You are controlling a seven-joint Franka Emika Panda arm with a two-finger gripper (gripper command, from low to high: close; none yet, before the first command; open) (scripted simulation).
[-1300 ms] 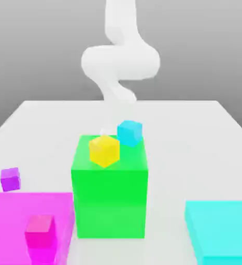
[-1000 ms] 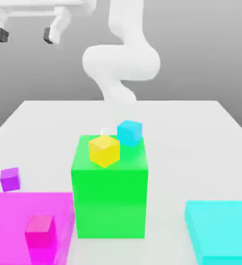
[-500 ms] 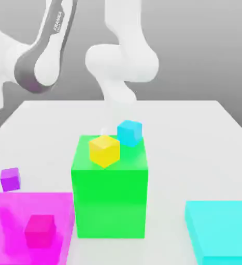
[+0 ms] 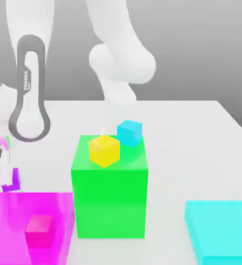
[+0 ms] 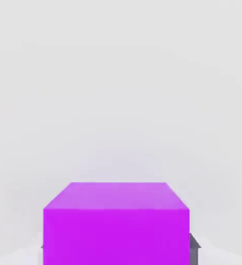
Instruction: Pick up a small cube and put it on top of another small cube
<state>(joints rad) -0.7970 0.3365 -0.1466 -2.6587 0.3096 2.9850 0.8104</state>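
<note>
The small violet-purple cube (image 4: 15,178) rests on the white table at the exterior view's left, just behind the magenta slab. My gripper (image 4: 9,182) has come down over it, and its white hand hides part of the cube. In the hand view the purple cube (image 5: 116,222) sits close up between my dark fingers (image 5: 194,247), which press its two sides. A yellow small cube (image 4: 104,150) lies on top of the big green block (image 4: 110,196). A cyan small cube (image 4: 129,132) stands on that block near its far edge.
A pink-magenta small cube (image 4: 39,231) sits on the flat magenta slab (image 4: 9,212) at the front left. A cyan slab (image 4: 221,233) lies at the front right. The white table (image 4: 195,140) stretches behind them. My arm's links tower over the left side.
The arm has swung in and dropped from high on the left to the purple cube. The jaws, wide open before, have shut on the cube. The cubes have stayed in place.
</note>
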